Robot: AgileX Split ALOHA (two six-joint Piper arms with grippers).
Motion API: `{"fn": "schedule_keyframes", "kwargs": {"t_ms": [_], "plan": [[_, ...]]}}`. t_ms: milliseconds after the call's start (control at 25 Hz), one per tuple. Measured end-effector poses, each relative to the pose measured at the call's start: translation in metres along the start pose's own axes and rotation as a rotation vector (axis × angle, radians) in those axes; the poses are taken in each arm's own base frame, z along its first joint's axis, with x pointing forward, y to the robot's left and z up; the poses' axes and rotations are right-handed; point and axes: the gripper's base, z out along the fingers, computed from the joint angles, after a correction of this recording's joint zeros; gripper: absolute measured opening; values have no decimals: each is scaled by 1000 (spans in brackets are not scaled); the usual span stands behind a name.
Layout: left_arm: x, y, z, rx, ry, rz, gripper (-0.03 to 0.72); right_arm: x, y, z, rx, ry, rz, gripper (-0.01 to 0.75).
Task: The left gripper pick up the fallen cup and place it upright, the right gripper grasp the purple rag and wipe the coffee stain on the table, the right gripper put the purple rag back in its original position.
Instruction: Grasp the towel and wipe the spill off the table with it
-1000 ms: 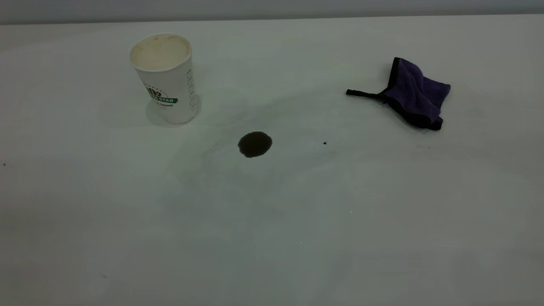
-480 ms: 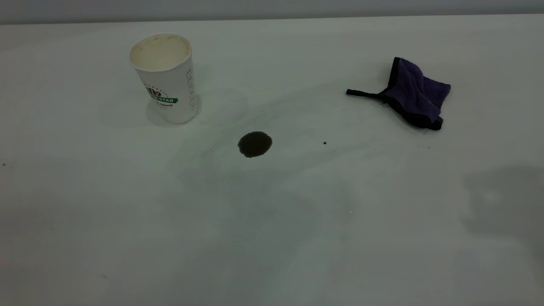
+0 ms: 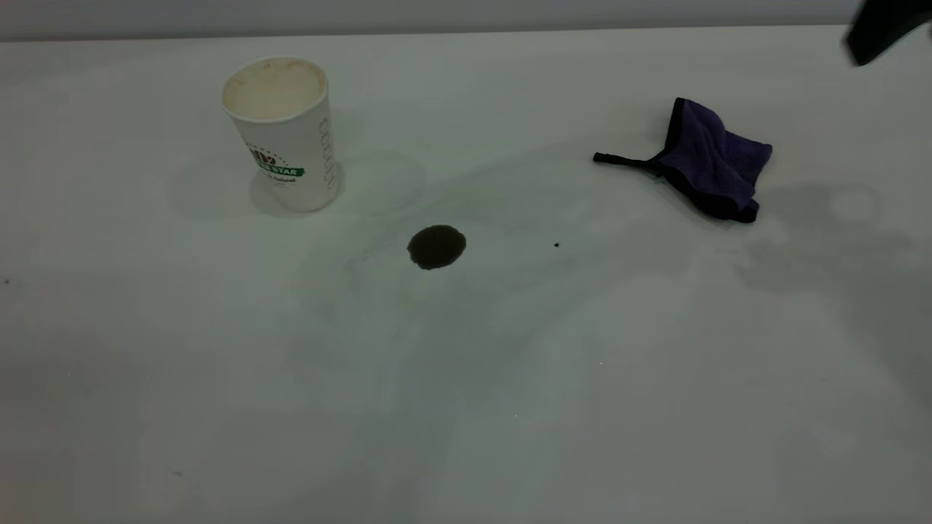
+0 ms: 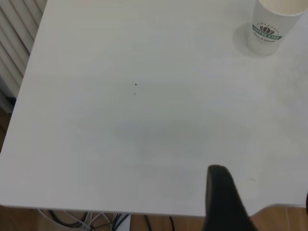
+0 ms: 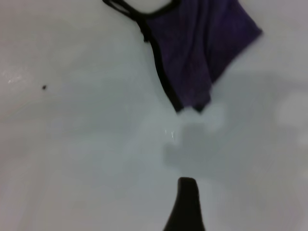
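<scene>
With the cup upright at far left of the bench, step one reads done. Coffee stain unwiped; purple rag ungrasped. Jaw states: both open.

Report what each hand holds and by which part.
Nothing is held. The purple rag lies loose and the cup stands alone on the table.
</scene>
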Motion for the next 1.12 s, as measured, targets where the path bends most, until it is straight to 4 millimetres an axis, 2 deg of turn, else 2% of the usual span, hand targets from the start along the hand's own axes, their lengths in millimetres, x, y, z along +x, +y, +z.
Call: {"fn": "schedule_keyframes", "kwargs": {"t_ms": [200, 560, 840, 1120], "plan": [[0, 0, 0, 0, 0, 2, 474, -24, 0, 57, -20, 49, -67, 699], [0, 0, 0, 0, 0, 2, 474, -43, 0, 142, -59, 127, -129, 679], [0, 0, 0, 0, 0, 2, 474, -49, -1, 187, -67, 137, -153, 667], [0, 0, 0, 0, 0, 2, 474, -51, -6, 207, -34, 144, -222, 635]]}}
